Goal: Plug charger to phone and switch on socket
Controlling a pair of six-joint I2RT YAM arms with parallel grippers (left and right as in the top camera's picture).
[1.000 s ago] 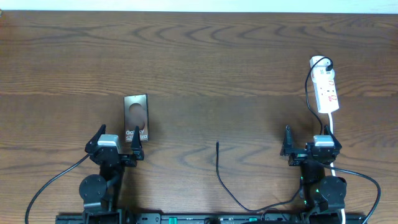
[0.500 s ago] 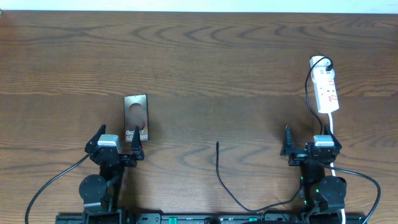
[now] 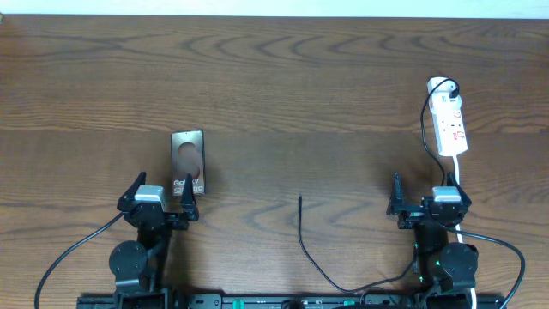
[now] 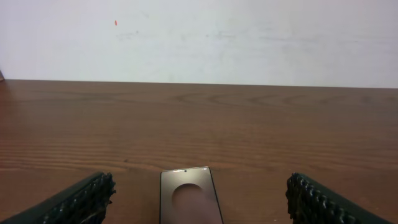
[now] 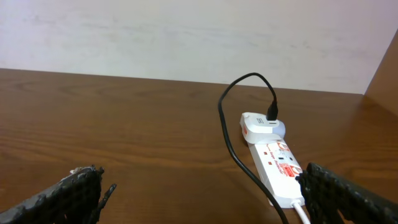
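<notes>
**Phone, charger and socket lie apart; both jaws released**

Dark brown wood-grain table (image 3: 274, 77) runs back to a plain white wall (image 4: 199, 37). On it the phone (image 3: 188, 161) lies flat, long side pointing away from the robot, round mark toward the far end, white lettering toward the near end. The left jaws sit just on the near side of the phone, spread wide and holding nothing, the phone's far end between them in the wrist view. To the phone's right, well apart, the charger (image 3: 302, 236) curls toward the near edge, with bare wood between its plug tip (image 3: 299, 199) and the phone. Far right of the phone lies the socket (image 3: 449, 126), with a white adapter (image 5: 264, 126) at its far end holding a black lead, and a white cord (image 3: 459, 172) leaving its near end. The right jaws, near the socket's near end, are spread and empty.
</notes>
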